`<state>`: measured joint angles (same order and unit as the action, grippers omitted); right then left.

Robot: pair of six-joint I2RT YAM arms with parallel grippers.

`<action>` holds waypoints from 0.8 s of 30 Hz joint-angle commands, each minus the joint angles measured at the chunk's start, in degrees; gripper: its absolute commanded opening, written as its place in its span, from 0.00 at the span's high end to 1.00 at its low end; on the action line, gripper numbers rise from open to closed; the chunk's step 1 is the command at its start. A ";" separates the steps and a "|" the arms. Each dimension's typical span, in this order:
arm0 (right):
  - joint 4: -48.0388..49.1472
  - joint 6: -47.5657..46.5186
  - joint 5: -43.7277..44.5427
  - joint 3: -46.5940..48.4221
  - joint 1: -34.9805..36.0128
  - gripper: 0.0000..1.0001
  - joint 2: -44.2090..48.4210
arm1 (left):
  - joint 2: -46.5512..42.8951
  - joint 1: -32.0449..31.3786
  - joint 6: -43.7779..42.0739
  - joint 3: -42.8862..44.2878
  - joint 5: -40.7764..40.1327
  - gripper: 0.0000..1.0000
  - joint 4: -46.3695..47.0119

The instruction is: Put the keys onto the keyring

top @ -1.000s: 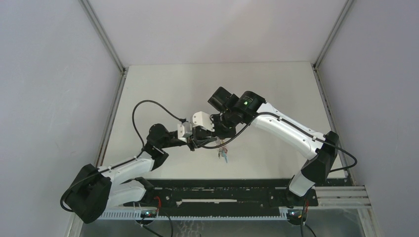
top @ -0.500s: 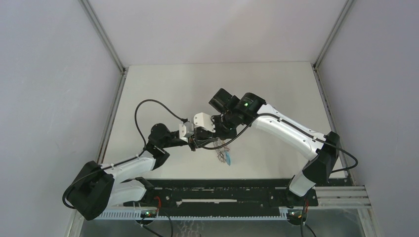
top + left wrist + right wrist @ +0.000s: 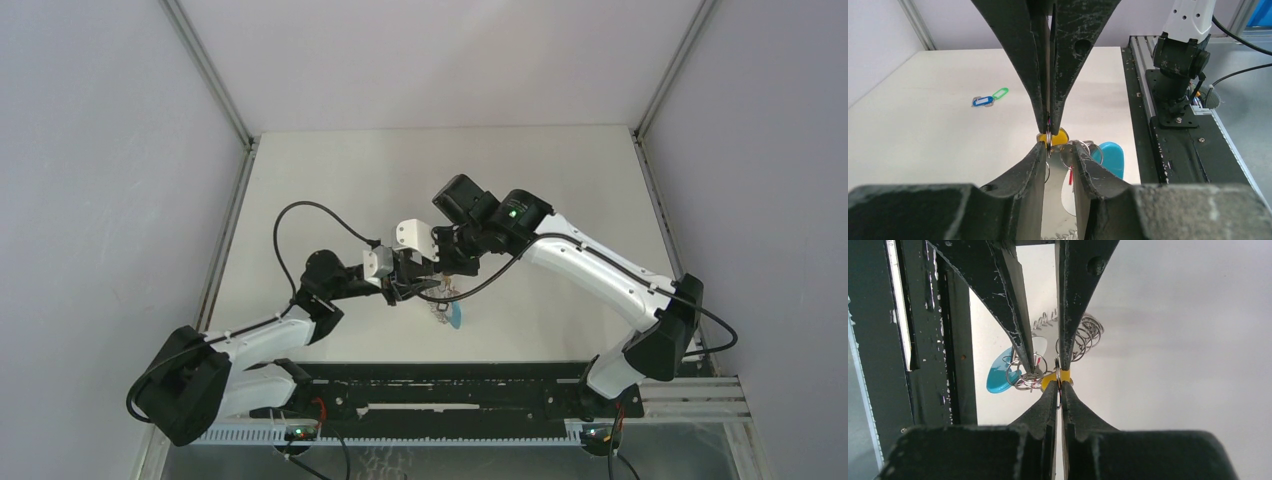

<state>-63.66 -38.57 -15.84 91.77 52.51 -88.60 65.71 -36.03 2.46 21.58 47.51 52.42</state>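
The two grippers meet tip to tip above the table's front middle. My right gripper (image 3: 1059,385) is shut on a thin split ring carrying the yellow-orange key (image 3: 1050,380), which also shows in the left wrist view (image 3: 1060,135). My left gripper (image 3: 1057,146) is slightly open at the keyring (image 3: 1079,156). Its silvery plate sits between the jaws, and the cyan piece (image 3: 1110,157), red tag and beaded chain (image 3: 1084,337) hang beside them. From above, the bundle (image 3: 448,313) dangles under both grippers. The blue key (image 3: 983,101) and green key (image 3: 1000,93) lie joined on the table.
The black rail (image 3: 450,385) with both arm bases runs along the table's near edge, and the right arm's base (image 3: 1178,55) stands close by. The white table (image 3: 400,170) is walled at the left, right and back.
The right arm has shifted right and its wrist has turned a little. The hanging keyring bundle has swung slightly. Both grippers stay at the same meeting point.
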 commanded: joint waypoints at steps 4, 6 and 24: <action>4.16 0.60 -1.92 0.68 0.21 1.00 2.58 | 0.29 -0.36 1.07 0.89 0.48 0.70 1.87; 4.03 0.47 -1.92 0.86 0.35 1.00 2.46 | 0.46 -0.36 1.22 0.96 0.45 0.70 2.21; 5.49 -0.65 -3.53 -1.32 1.37 1.00 4.80 | 0.68 -0.36 1.85 1.36 -0.13 1.00 1.71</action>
<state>-62.92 -38.87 -17.32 91.24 53.41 -88.18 66.39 -36.10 3.97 21.58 47.57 53.28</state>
